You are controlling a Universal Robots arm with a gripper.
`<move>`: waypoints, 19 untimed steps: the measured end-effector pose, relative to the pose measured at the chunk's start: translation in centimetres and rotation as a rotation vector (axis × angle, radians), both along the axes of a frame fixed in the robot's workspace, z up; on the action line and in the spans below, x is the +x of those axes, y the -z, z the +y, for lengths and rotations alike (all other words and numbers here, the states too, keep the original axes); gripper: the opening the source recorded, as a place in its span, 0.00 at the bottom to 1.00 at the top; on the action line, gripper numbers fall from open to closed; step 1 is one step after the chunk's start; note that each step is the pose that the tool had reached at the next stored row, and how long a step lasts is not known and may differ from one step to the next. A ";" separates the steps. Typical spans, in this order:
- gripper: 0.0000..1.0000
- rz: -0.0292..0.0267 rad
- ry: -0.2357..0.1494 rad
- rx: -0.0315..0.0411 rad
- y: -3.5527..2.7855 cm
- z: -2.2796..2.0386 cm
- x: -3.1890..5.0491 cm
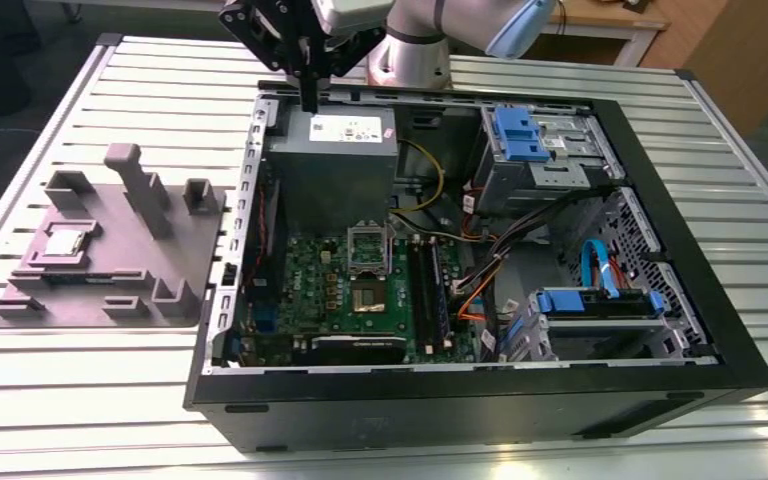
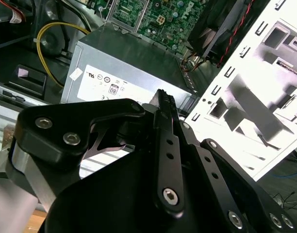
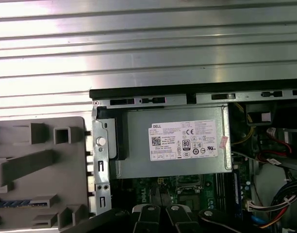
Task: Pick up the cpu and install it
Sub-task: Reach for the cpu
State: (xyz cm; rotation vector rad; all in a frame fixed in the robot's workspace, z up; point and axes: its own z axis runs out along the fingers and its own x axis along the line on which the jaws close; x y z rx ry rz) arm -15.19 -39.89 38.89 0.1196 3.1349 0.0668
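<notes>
On the slatted metal surface [image 1: 77, 400] an open computer case [image 1: 491, 405] lies on its side. On the exterior view's left, just beside the case, a grey holder [image 1: 157, 265] carries the cpu [image 1: 67, 241], a small flat square with a silvery top, lying level in a recess. Inside the case sits the green board [image 1: 317, 275], and beyond it the grey power box [image 1: 331, 175]. At the far end the arm [image 1: 424, 40] points the hand [image 1: 308, 105] straight down over the box's far edge, fingers pressed together, gripping nothing, well apart from the cpu.
</notes>
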 end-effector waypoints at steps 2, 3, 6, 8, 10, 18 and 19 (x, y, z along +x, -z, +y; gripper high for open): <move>0.10 -0.0001 0.000 0.0000 0.00 0.00 -0.04; 0.10 0.0000 0.000 0.0000 0.01 0.00 -0.06; 0.10 -0.0001 0.000 0.0000 0.01 0.00 -0.12; 0.10 0.0000 0.000 0.0000 0.01 0.00 -0.17; 0.10 0.0000 0.000 0.0000 0.01 0.00 -0.21; 0.10 0.0000 0.000 0.0000 0.02 0.00 -0.40; 0.10 0.0000 0.000 0.0000 0.02 0.00 -0.42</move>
